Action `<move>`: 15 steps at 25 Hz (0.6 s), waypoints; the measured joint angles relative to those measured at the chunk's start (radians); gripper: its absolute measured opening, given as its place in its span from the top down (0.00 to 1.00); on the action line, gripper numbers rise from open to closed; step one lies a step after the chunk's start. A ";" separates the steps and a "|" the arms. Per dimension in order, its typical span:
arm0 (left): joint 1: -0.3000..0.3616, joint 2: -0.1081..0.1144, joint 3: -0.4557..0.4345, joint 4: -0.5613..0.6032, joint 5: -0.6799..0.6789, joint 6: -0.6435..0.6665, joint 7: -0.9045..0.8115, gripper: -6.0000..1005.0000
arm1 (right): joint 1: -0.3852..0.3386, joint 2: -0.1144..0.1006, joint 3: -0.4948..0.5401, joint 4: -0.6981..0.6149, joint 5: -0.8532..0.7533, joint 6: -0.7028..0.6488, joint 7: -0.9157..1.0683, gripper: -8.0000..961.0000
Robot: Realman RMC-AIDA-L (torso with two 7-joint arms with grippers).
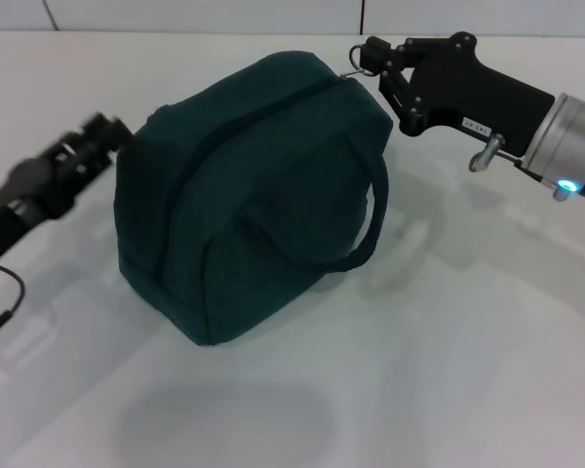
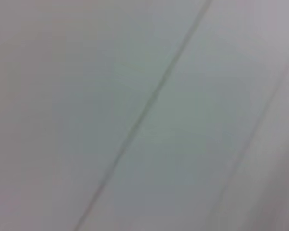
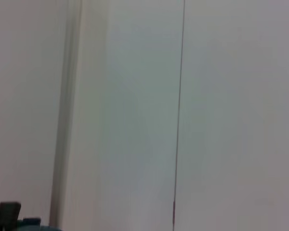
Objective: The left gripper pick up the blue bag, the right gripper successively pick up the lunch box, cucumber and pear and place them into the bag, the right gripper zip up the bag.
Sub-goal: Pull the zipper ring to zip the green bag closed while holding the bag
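Note:
The blue bag stands on the white table, its top zipper line closed and one loop handle hanging down its front side. My right gripper is at the bag's far right top corner, shut on the small ring zipper pull. At the bag's left end is my left gripper, blurred, its tip right against the fabric. The lunch box, cucumber and pear are out of view. Both wrist views show mostly pale blank surface, the right one also a bit of the bag and gripper at its bottom left corner.
The white table spreads around the bag. A thin black cable with a plug hangs from the left arm near the table's left edge. A pale wall runs along the back.

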State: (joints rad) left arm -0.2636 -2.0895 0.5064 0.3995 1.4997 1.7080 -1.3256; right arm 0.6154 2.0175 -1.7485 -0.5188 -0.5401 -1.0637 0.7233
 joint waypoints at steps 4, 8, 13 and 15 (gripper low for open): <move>0.010 0.000 0.000 -0.024 -0.077 -0.004 -0.004 0.49 | -0.001 -0.001 0.003 0.005 -0.001 -0.005 0.001 0.98; -0.021 0.005 0.003 -0.011 -0.090 -0.006 -0.025 0.35 | -0.002 -0.002 0.003 0.008 -0.001 -0.020 0.001 0.99; -0.100 0.022 0.007 0.044 -0.032 -0.066 -0.122 0.23 | -0.002 -0.002 0.002 0.010 -0.001 -0.029 0.000 0.99; -0.150 0.032 0.009 0.054 -0.008 -0.097 -0.137 0.23 | -0.002 -0.002 0.001 0.010 -0.001 -0.031 -0.001 0.99</move>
State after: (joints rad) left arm -0.4133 -2.0571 0.5154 0.4536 1.4916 1.6113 -1.4629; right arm 0.6131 2.0157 -1.7477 -0.5084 -0.5416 -1.0942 0.7223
